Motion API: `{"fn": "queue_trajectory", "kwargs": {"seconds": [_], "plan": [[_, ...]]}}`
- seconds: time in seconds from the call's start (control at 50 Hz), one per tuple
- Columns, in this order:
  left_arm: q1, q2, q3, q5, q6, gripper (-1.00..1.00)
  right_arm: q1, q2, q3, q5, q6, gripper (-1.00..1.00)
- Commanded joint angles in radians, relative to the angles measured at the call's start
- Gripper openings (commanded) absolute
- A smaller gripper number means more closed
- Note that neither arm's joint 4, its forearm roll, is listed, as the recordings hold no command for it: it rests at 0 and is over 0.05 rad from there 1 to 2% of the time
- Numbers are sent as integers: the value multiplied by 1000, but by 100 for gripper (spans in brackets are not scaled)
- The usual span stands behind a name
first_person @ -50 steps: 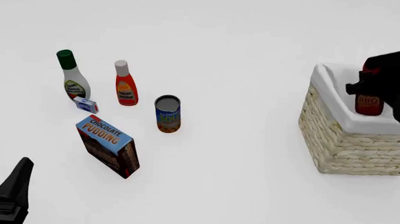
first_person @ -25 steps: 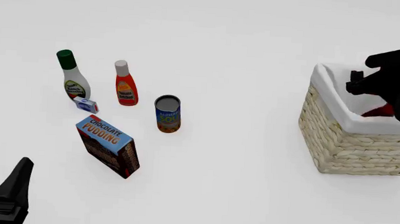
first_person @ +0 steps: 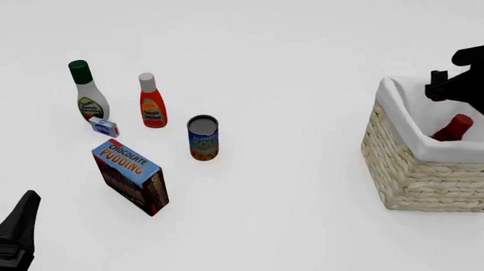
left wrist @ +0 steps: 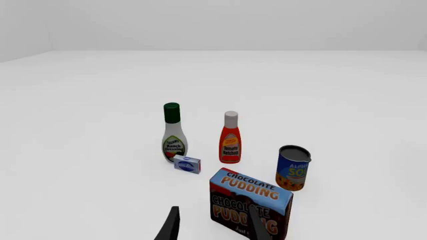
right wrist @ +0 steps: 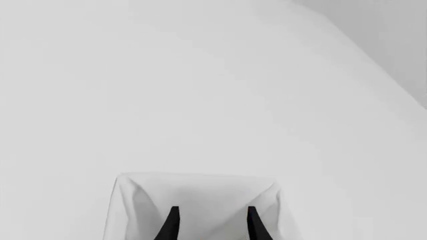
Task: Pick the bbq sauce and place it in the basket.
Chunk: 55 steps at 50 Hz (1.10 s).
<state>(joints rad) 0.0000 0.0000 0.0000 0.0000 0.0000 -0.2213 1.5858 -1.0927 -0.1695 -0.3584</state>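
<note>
Bbq sauce (first_person: 452,127) tilted inside basket (first_person: 422,176), others well apart.

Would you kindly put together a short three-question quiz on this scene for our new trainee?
1. True or false: the small dark red-brown bbq sauce bottle stands on the table beside the green-capped white bottle.
2. Which item lies closest to the blue chocolate pudding box? A) the woven wicker basket B) the small blue-and-white packet
3. Fill in: the right gripper is ____, its fingers apart and holding nothing.

Key: 1. False; it sits tilted inside the basket. 2. B. 3. open.
</note>
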Motion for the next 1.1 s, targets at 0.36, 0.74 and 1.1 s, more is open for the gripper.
{"fn": "queue_trajectory", "kwargs": {"seconds": [0.36,0.74,1.1], "plan": [[0,0,0,0,0,100,22,-102,-36,85,50,100],[0,0,0,0,0,100,34,-165,-52,129,77,100],[0,0,0,0,0,100,47,-259,-50,177,127,100]]}}
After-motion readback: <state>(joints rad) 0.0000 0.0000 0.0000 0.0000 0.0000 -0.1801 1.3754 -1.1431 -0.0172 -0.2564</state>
